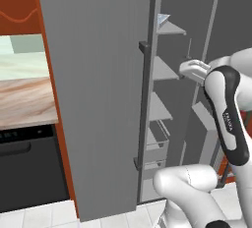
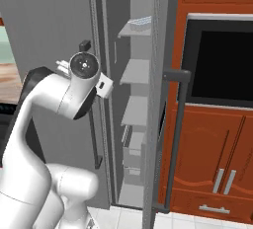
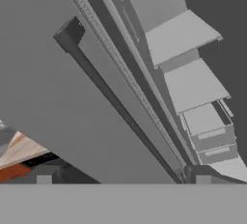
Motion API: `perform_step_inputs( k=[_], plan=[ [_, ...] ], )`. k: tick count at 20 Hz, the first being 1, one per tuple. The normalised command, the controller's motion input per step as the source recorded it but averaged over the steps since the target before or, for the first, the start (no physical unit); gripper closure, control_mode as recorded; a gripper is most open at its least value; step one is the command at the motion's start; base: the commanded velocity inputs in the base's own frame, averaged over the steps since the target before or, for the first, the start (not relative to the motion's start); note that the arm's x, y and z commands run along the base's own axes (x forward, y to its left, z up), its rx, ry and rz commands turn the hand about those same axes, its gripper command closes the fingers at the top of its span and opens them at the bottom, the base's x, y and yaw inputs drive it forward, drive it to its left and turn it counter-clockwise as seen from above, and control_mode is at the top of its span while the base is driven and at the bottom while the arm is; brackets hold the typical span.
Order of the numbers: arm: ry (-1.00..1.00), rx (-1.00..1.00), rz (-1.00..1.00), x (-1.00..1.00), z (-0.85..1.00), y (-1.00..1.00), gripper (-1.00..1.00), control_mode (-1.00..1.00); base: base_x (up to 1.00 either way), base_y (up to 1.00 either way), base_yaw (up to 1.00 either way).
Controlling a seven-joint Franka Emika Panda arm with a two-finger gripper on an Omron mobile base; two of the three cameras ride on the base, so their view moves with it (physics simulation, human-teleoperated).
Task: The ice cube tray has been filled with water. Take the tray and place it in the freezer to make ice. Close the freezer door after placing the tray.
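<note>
- The ice cube tray (image 2: 138, 24) lies on the top shelf inside the freezer (image 2: 134, 124); the right base view shows its pale cells, the left base view (image 1: 163, 19) only a pale corner over the shelf edge
- Judgement: placement is done; the tray rests flat on the shelf with nothing gripping it
- The fingers (image 3: 123, 182) stand fully apart and hold nothing; their tips barely rise at the bottom of the hand view
- The hand sits at mid height just outside the open compartment, well below the tray and apart from it
- The freezer door (image 1: 93, 94) stands swung wide, its vertical bar handle (image 1: 142, 104) at the free edge, away from the compartment
- In the right base view a 2nd grey door with its own bar handle (image 2: 175, 139) also stands edge-on, to the right of the shelves
- Judgement: 1 step remains, closing the freezer door; nothing shows contact between the fingers and the door or its handle
- Tray orientation: it lies level, and its long axis appears to run across the shelf, roughly parallel to the shelf front; 1 end sits close to the shelf's front edge
- The tray is small and partly foreshortened in both base views, so which end faces the back wall cannot be told
- Below the tray 2 more grey shelves and 2 drawers (image 1: 157, 146) show no load
- Judgement: the wide door needs a push on its outer face or a pull on its handle
</note>
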Motion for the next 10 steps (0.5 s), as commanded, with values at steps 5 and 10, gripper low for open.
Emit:
perform_step_inputs(
  k=[5, 10],
  plan=[
    [-0.09, -0.03, 0.08, -0.11, 0.0, -0.4, -1.0, -1.0, 0.0, 0.0, 0.0],
    [-0.3, 0.0, -0.04, -0.29, 0.02, -0.85, -1.0, -1.0, 0.0, 0.0, 0.0]
  ],
)
